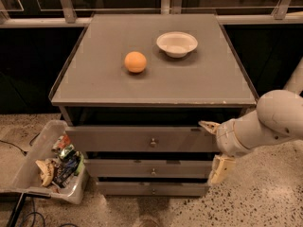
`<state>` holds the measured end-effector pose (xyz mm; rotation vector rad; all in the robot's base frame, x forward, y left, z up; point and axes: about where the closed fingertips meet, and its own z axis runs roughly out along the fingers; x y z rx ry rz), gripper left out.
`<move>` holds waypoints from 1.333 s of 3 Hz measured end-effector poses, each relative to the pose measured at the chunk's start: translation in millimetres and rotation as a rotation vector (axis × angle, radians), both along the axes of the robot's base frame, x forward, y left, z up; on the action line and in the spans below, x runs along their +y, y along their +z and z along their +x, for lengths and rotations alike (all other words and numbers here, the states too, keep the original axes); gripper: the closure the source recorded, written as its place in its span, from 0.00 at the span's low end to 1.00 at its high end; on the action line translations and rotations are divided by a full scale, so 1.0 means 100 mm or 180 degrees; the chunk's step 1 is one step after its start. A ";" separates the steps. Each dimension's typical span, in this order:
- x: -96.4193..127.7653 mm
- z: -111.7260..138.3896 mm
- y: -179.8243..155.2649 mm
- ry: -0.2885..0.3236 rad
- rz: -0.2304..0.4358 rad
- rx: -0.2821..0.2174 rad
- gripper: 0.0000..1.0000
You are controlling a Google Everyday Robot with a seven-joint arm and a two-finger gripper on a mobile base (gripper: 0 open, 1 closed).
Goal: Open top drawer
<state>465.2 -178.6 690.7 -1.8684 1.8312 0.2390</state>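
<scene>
Dim light; hand (212,149) beside top drawer (128,139)

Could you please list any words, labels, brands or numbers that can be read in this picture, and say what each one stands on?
None can be read.
Packets in the plastic bin: printed, but too blurred to read.
Top drawer, orange, bowl: no markings.
Gripper, at the top drawer's right end: no label visible.
</scene>
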 end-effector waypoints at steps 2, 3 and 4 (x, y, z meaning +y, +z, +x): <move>0.13 0.18 -0.25 0.0004 0.0049 0.0042 0.00; 0.20 0.26 -0.36 0.0015 0.0053 0.0080 0.00; 0.21 0.34 -0.48 0.0002 0.0047 0.0120 0.00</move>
